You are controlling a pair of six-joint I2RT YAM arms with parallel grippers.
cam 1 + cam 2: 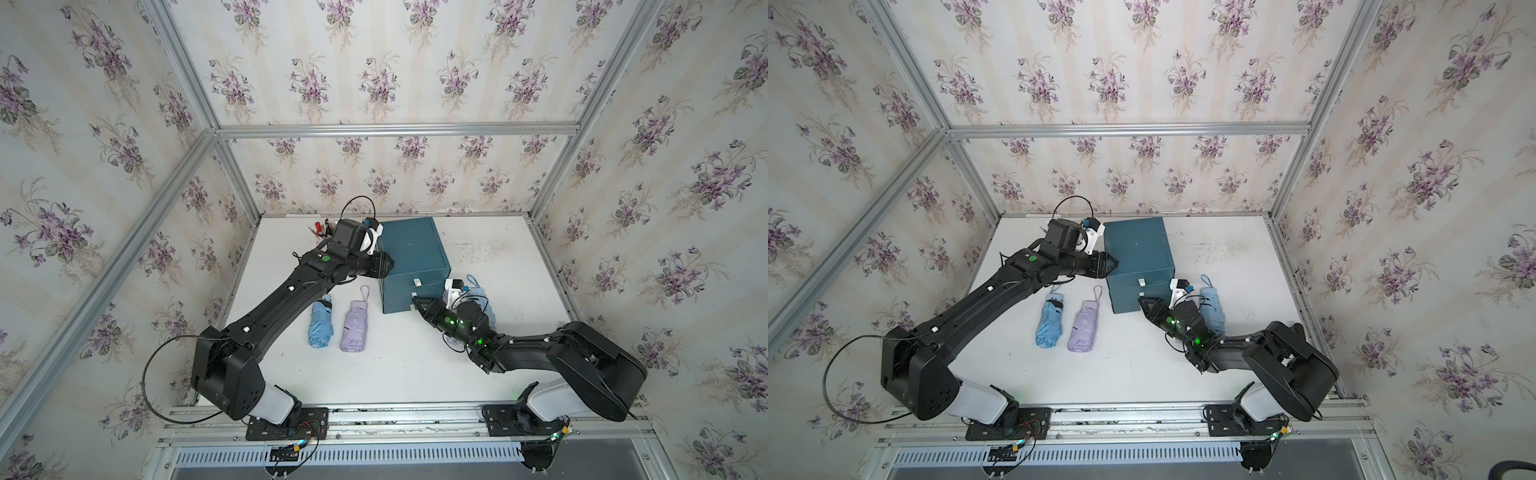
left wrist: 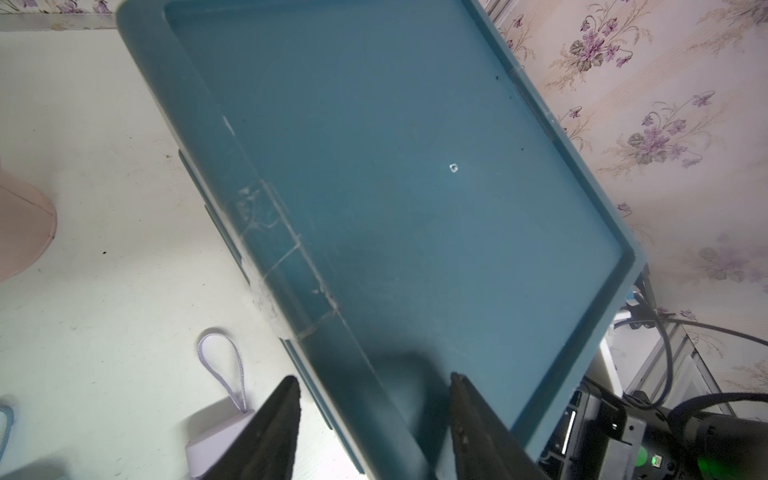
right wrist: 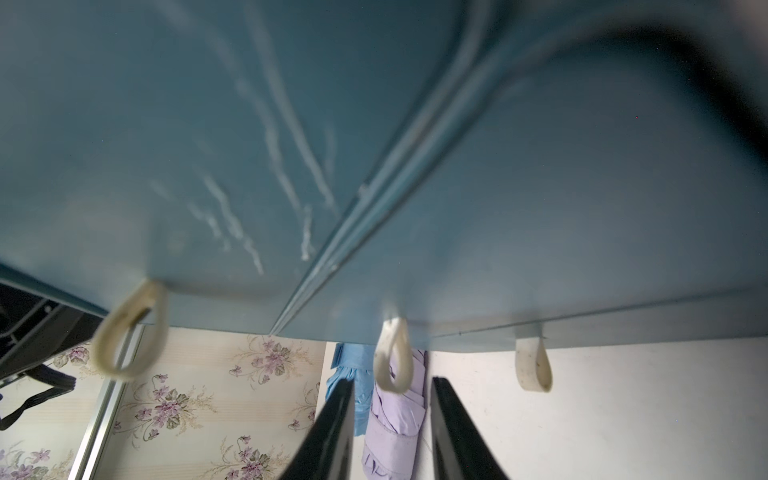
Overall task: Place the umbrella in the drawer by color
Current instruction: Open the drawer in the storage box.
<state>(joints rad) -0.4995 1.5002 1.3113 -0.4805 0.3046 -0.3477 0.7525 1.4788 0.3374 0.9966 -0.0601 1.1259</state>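
Note:
A teal drawer cabinet point(image 1: 411, 249) point(image 1: 1138, 249) stands mid-table, and its drawers look shut. On the table to its left lie a folded blue umbrella point(image 1: 321, 322) point(image 1: 1049, 322) and a folded lilac umbrella point(image 1: 355, 326) point(image 3: 395, 424). Another blue umbrella point(image 1: 478, 295) lies to its right, partly behind my right wrist. My left gripper point(image 2: 374, 384) is open, straddling the cabinet's top rim point(image 2: 365, 374) at the left edge. My right gripper point(image 3: 390, 380) is open at the cabinet front. The tip of the middle white loop pull point(image 3: 392, 357) hangs between its fingertips.
Two more white loop pulls point(image 3: 129, 332) point(image 3: 534, 365) hang from the drawer fronts. Red-handled tools point(image 1: 320, 230) lie at the back left behind my left wrist. A pink object point(image 2: 20, 232) sits on the table in the left wrist view. Aluminium rails point(image 1: 552, 270) border the table.

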